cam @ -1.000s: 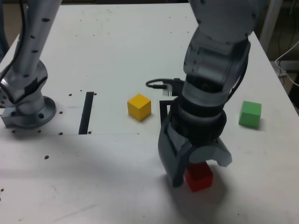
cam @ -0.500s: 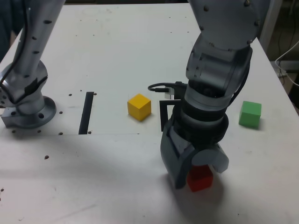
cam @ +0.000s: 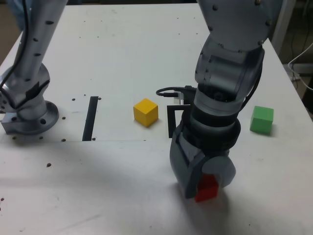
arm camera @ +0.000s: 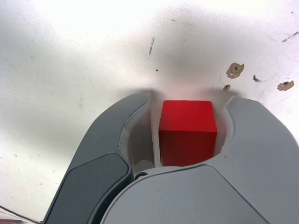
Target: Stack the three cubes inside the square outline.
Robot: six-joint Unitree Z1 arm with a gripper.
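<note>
While the claw (cam: pixel 205 183) sits low over the desk (cam: pixel 117 58) with its jaws drawn in around the red cube (arm camera: pixel 188 132), the grip looks nearly made: in the wrist view one jaw seems to press a side of the cube while a thin sliver of gap shows on the other side, so I would call it closing on the cube rather than firmly clamped. To do this step well, I would let the jaws finish squeezing squarely on two opposite flat faces before any lift, keep the cube from twisting, and then raise it straight up so it does not drag on the desk. The red cube is a small, sharp-edged solid block, plain bright red, narrower than the claw and resting flat between its jaws. The yellow cube (cam: pixel 145 112) lies well off to the exterior view's left of the claw and farther back, and the green cube (cam: pixel 262 119) sits off to the exterior view's right, also farther back. The square outline (cam: pixel 172 120), black tape, is just behind the claw and mostly hidden by the arm; only one corner of it shows. No cube is in it yet, so stacking has not begun.
</note>
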